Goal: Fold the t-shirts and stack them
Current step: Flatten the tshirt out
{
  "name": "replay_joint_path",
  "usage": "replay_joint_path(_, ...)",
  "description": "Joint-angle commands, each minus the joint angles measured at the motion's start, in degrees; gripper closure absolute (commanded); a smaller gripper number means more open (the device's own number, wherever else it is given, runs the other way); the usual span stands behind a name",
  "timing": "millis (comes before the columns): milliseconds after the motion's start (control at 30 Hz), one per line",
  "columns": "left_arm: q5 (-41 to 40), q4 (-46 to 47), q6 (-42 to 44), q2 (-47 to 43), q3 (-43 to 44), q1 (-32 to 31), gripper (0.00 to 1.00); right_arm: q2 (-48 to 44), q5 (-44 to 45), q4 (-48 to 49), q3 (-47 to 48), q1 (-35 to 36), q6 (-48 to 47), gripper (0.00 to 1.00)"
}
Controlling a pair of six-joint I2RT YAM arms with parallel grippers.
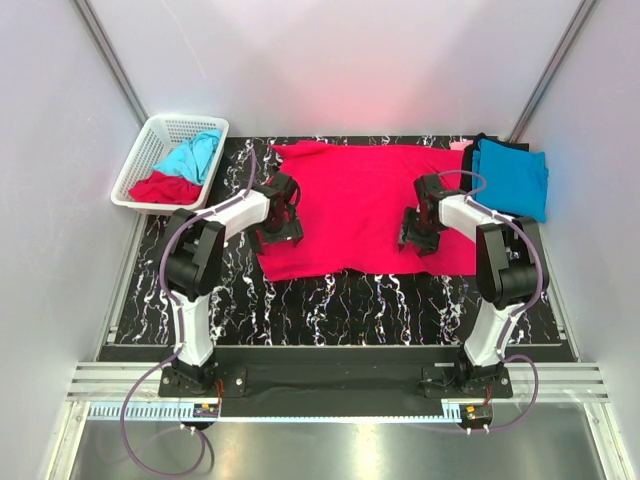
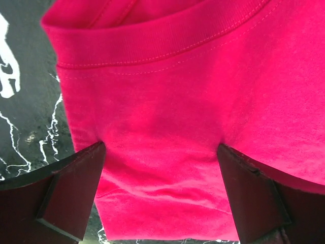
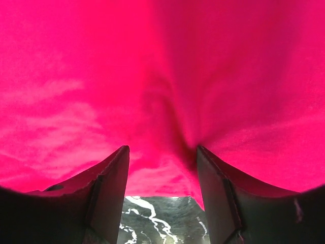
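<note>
A crimson red t-shirt [image 1: 370, 205] lies spread flat across the black marbled table [image 1: 350, 305]. My left gripper [image 1: 278, 232] stands open at the shirt's left edge. In the left wrist view the left gripper [image 2: 160, 150] has its fingertips pressed into the red cloth [image 2: 167, 101] just below the ribbed collar band. My right gripper [image 1: 417, 238] stands open on the shirt's near right edge. In the right wrist view the right gripper [image 3: 162, 150] has red cloth [image 3: 152, 76] puckered between its fingers, with the table [image 3: 152, 218] showing just behind.
A white lattice basket [image 1: 148, 152] at the back left holds a turquoise shirt [image 1: 195, 155] and a red shirt [image 1: 165, 187]. At the back right a folded turquoise shirt [image 1: 512, 178] lies on a black one [image 1: 500, 143]. White walls enclose the table.
</note>
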Motion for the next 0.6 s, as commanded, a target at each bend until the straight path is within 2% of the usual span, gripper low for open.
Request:
replay_joint_path(0,-1.08,-1.65,-0.19,1.38,-2.61,-0.62,0.01,-1.0,0.15,-1.32,-2.74,2.68,1.33,0.38)
replay_joint_path(233,-1.95,-1.74,-2.03,0.95,-9.46,-1.15,0.01,-2.58,1.12,-1.41,-4.67,5.32,2.13,0.39)
replay_joint_path(467,-2.3,-1.65,-6.95,-6.78,-18.95,-0.36,0.01,-3.9,2.09,-1.32,-7.92,7.16,3.45,0.39)
replay_joint_path(567,-6.6,-4.62,-10.47,-11.87,-22.47,-0.36,0.01,-5.13,2.09,-1.23,-9.59,7.95,4.06,0.39)
